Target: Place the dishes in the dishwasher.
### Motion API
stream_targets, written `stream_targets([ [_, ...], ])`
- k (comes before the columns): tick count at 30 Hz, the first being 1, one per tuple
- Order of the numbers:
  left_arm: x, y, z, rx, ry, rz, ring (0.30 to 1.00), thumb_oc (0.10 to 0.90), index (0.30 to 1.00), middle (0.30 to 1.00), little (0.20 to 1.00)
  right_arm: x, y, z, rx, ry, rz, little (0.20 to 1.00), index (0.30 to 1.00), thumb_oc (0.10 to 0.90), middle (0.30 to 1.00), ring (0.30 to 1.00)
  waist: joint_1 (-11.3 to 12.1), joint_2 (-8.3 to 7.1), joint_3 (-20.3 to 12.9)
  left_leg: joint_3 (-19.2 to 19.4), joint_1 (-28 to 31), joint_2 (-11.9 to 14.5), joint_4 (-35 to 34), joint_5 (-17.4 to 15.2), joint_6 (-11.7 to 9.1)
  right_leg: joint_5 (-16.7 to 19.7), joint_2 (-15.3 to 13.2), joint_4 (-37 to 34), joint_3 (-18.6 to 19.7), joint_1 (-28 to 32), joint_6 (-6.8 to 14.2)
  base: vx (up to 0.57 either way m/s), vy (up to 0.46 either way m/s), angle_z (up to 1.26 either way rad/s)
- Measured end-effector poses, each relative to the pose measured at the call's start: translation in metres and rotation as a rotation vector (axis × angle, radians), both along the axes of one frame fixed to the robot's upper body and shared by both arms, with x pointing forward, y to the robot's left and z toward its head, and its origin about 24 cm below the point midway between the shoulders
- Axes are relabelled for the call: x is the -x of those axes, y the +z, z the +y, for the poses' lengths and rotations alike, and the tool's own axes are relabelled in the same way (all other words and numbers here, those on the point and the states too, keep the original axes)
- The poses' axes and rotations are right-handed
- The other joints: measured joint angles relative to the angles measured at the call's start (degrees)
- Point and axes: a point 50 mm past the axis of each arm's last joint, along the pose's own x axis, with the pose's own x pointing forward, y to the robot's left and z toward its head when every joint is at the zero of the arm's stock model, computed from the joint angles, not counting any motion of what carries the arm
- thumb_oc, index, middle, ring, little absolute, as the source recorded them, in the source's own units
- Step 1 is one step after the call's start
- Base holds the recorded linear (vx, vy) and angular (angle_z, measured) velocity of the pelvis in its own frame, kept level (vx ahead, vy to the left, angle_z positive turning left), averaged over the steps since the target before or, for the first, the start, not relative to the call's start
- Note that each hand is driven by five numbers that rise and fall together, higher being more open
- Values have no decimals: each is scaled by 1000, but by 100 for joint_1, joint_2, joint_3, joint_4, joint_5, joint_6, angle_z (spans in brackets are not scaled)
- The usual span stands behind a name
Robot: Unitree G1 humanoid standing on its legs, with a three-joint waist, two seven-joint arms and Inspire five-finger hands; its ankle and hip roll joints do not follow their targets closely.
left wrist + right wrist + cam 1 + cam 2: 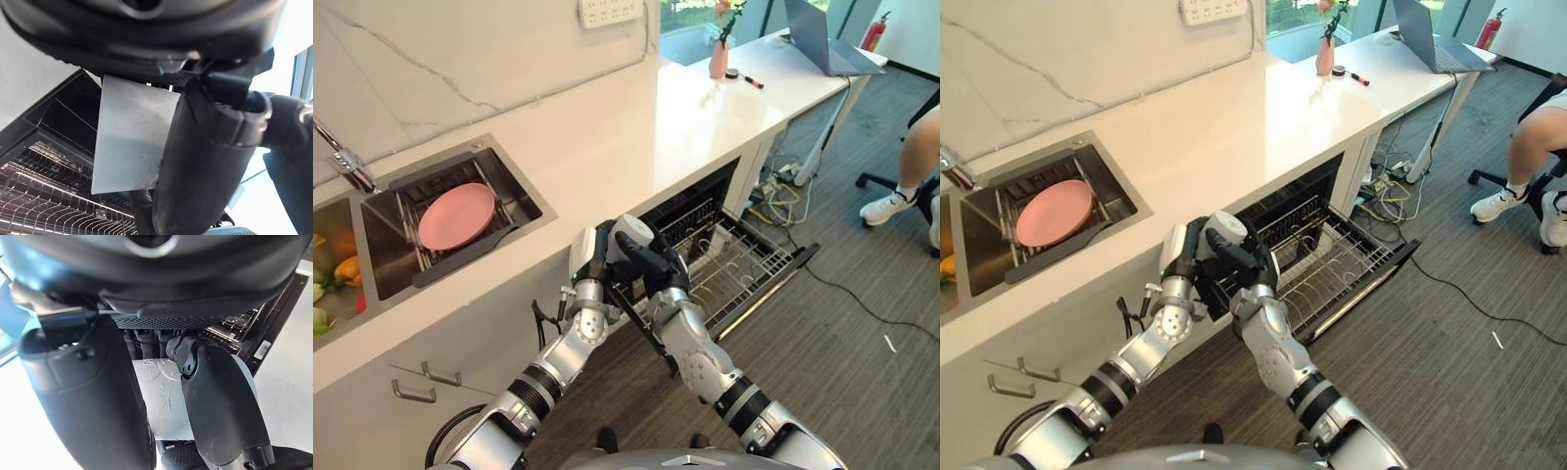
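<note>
Both hands meeting over the open dishwasher rack (pixel 729 264), left hand (pixel 592 257) curling round a white dish (pixel 634 231) and right hand open beside it, pink plate (pixel 456 215) sitting in the sink (pixel 524 206).

White counter (pixel 607 147), pink vase (pixel 719 59)

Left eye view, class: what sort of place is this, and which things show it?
Probably an office kitchenette: a sink holding a pink plate, an open dishwasher under the white counter, and a desk with a laptop beyond.
</note>
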Motion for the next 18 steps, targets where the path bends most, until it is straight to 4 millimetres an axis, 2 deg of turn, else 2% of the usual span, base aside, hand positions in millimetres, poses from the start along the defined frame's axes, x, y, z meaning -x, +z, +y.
stream_targets([
  [1,0,0,0,0,-1,0,300,400,300,300,300,0,0,0,0,1,0,451,451,500,451,451,0,0,0,-1,0,1,0,1,-1,0,1,0,-1,0,0,0,0,0],
  [2,-1,0,1,-9,-9,4,300,400,300,300,300,0,-3,-1,5,12,-7,408,408,472,408,408,1,2,-1,-8,-5,6,0,4,-5,0,6,-1,-8,-1,-1,1,-4,3],
  [3,-1,0,1,-10,-16,6,300,400,300,300,300,-1,-4,-3,8,17,-12,300,300,400,300,300,5,6,-5,-21,-13,8,0,6,-9,-1,8,-1,-19,-2,-2,4,-3,5],
  [18,-2,2,-5,-7,-59,15,300,400,300,300,300,-3,-8,-12,18,-5,-21,300,300,400,300,300,104,15,-27,-51,-86,9,0,14,-11,-6,13,0,-39,-60,-8,1,-1,1],
])
